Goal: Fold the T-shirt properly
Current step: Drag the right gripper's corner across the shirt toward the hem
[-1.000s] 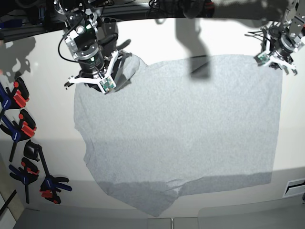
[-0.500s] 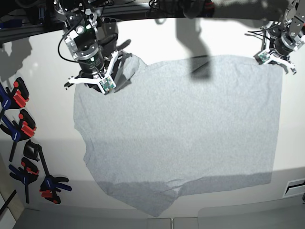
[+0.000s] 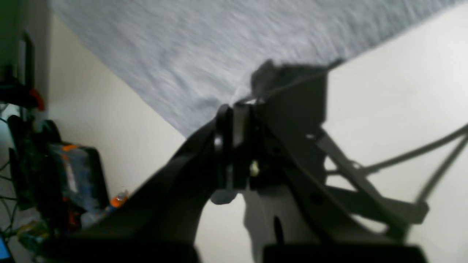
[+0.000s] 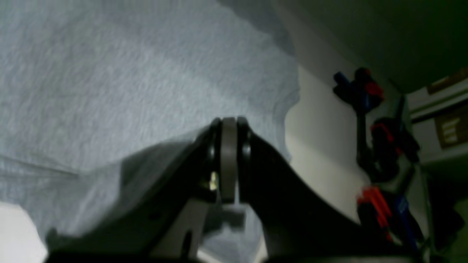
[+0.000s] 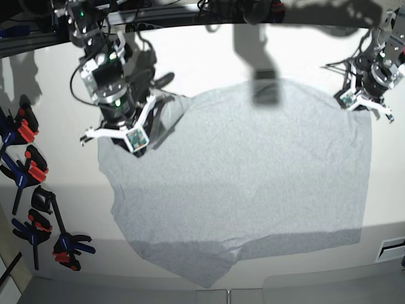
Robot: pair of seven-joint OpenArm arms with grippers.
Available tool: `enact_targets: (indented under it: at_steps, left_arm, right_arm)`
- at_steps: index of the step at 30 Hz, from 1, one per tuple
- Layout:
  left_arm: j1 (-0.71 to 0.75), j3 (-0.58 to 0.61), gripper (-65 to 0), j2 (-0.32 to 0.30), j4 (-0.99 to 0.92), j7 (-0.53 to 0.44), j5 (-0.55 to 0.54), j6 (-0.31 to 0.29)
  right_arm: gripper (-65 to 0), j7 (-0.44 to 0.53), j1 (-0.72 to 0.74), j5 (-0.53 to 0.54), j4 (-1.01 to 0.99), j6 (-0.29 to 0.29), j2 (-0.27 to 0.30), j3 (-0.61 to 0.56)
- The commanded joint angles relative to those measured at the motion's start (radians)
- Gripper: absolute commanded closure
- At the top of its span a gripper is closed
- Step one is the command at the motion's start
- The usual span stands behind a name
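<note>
The light grey T-shirt [image 5: 240, 177] lies spread plain side up on the white table [image 5: 69, 209]. My right gripper [image 5: 119, 136], at the left of the base view, is shut on the shirt's far left part by the sleeve. In the right wrist view its jaws [image 4: 228, 122] meet, with grey cloth [image 4: 109, 73] gathered and raised around them. My left gripper [image 5: 363, 101], at the far right, is shut on the shirt's far right corner. The left wrist view shows its closed jaws [image 3: 237, 106] pinching a dark bunch of the cloth's [image 3: 219, 44] corner.
Several blue, black and red clamps [image 5: 31, 171] lie along the table's left edge and show in the right wrist view as clamps [image 4: 369, 109]. A dark frame with cables [image 5: 190, 12] runs along the back. A white vent-like piece [image 5: 392, 248] sits at the right front.
The left gripper has shut on the shirt's far right corner. Both arms have moved toward the table's front, pulling the shirt's far edge with them.
</note>
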Motion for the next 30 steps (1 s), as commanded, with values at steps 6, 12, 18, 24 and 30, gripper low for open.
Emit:
enact_targets:
  at_steps: [6, 12, 18, 24, 30]
  left_arm:
    - [-0.074, -0.011, 0.0, -0.02, 0.013, -0.021, 0.002, 0.018]
    - [-0.114, -0.011, 0.0, -0.02, 0.01, -0.03, -0.047, 0.018]
    - [-0.134, -0.011, 0.0, -0.005, -0.059, -0.104, -0.065, 0.034]
    - [-0.237, -0.011, 0.0, 0.08, -0.237, -0.146, -0.064, 0.059]
    - [-0.31, -0.011, 0.0, 0.157, -0.369, -0.199, -0.049, 0.058]
  right_arm:
    - [0.0, 0.05, 0.122, 0.006, -0.126, -0.014, -0.045, 0.005]
    - [0.0, 0.069, 0.246, 0.006, -0.275, -0.014, -0.141, 0.005]
    - [0.0, 0.07, 0.377, 0.005, -0.447, -0.014, -0.223, 0.005]
    - [0.0, 0.071, 0.5, 0.002, -0.608, -0.013, -0.283, 0.005]
    - [0.0, 0.094, 0.623, 0.002, -0.809, 0.01, -0.322, 0.005]
